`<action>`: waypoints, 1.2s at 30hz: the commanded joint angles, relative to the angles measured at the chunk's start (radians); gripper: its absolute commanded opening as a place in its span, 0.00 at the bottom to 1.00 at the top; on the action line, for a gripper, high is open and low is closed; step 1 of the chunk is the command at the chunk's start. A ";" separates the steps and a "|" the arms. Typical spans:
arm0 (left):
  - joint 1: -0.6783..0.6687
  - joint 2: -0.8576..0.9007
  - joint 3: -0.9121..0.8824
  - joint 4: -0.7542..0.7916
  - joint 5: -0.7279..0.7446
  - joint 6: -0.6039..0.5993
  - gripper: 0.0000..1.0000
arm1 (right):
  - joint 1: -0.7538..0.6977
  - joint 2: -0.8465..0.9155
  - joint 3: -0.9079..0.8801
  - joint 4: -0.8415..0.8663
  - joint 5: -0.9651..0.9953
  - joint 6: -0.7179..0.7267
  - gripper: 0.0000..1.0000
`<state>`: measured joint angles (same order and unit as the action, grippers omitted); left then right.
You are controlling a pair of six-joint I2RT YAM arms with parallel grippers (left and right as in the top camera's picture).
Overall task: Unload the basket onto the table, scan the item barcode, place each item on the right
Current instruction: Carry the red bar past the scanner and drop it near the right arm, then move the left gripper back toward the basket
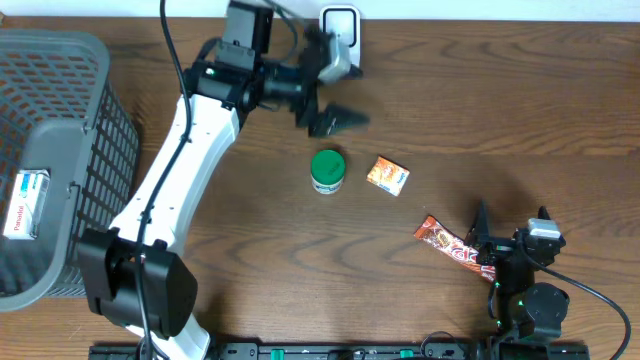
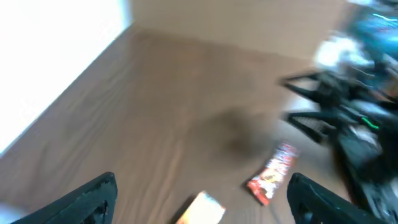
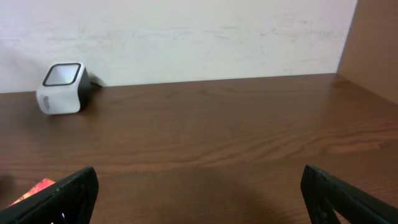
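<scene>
The white barcode scanner (image 1: 340,35) stands at the table's far edge and shows small in the right wrist view (image 3: 62,87). My left gripper (image 1: 338,88) hovers just in front of it, open and empty; its blurred wrist view looks down between wide-apart fingers (image 2: 202,198). On the table lie a green-lidded jar (image 1: 327,171), a small orange box (image 1: 387,176) (image 2: 202,211) and a red snack wrapper (image 1: 450,246) (image 2: 273,174) (image 3: 37,186). My right gripper (image 1: 512,228) (image 3: 199,199) rests open at the front right, beside the wrapper, holding nothing.
A grey mesh basket (image 1: 95,120) fills the left side, with a white box (image 1: 27,203) inside. The left arm (image 1: 180,170) stretches diagonally from the front left towards the scanner. A white wall (image 3: 186,37) runs behind the table.
</scene>
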<state>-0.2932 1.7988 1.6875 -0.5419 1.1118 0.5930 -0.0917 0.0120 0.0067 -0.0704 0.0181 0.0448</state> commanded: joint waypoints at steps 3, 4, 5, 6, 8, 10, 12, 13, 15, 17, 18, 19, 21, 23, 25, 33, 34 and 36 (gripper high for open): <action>0.009 -0.089 0.152 -0.065 -0.541 -0.401 0.88 | -0.006 -0.005 -0.001 -0.003 -0.001 0.010 0.99; 0.009 -0.102 0.179 -0.087 -0.639 -0.427 0.88 | -0.006 -0.005 -0.001 -0.003 -0.001 0.010 0.99; 0.009 -0.121 0.212 -0.113 -0.786 -0.482 0.88 | -0.006 -0.005 -0.001 -0.003 -0.001 0.010 0.99; 0.010 -0.138 0.244 -0.138 -0.949 -0.554 0.88 | -0.006 -0.005 -0.001 -0.003 -0.001 0.010 0.99; 0.027 -0.169 0.301 -0.188 -1.212 -0.678 0.88 | -0.006 -0.005 -0.001 -0.003 -0.001 0.010 0.99; 0.072 -0.204 0.359 -0.243 -1.371 -0.769 0.88 | -0.006 -0.005 -0.001 -0.003 -0.001 0.010 0.99; 0.146 -0.235 0.400 -0.286 -1.382 -0.830 0.88 | -0.006 -0.005 -0.001 -0.003 -0.001 0.010 0.99; 0.199 -0.252 0.412 -0.307 -1.383 -0.879 0.88 | -0.006 -0.005 -0.001 -0.003 -0.001 0.010 0.99; 0.308 -0.278 0.416 -0.345 -1.382 -0.983 0.88 | -0.006 -0.005 -0.001 -0.003 -0.001 0.010 0.99; 0.430 -0.288 0.416 -0.394 -1.376 -1.079 0.88 | -0.006 -0.005 -0.001 -0.003 -0.001 0.010 0.99; 0.501 -0.288 0.416 -0.424 -1.362 -1.124 0.88 | -0.006 -0.005 -0.001 -0.003 -0.001 0.010 0.99; 0.561 -0.283 0.416 -0.452 -1.350 -1.161 0.88 | -0.006 -0.005 -0.001 -0.003 -0.001 0.010 0.99; 0.681 -0.270 0.413 -0.511 -1.316 -1.215 0.88 | -0.006 -0.005 -0.001 -0.003 -0.001 0.010 0.99; 0.781 -0.254 0.402 -0.537 -1.270 -1.218 0.88 | -0.006 -0.005 -0.001 -0.003 -0.001 0.010 0.99; 0.856 -0.235 0.386 -0.554 -1.250 -1.178 0.88 | -0.006 -0.005 -0.001 -0.003 -0.001 0.010 0.99; 1.007 -0.150 0.230 -0.567 -1.253 -0.956 0.88 | -0.006 -0.005 -0.001 -0.003 -0.001 0.010 0.99; 1.017 -0.140 0.173 -0.550 -1.253 -0.943 0.88 | -0.006 -0.005 -0.001 -0.003 -0.001 0.010 0.99; 1.021 -0.135 0.098 -0.510 -1.250 -0.890 0.88 | -0.006 -0.005 -0.001 -0.003 -0.001 0.010 0.99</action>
<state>0.7158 1.6394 1.8690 -1.0706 -0.1539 -0.3912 -0.0917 0.0120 0.0067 -0.0700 0.0181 0.0448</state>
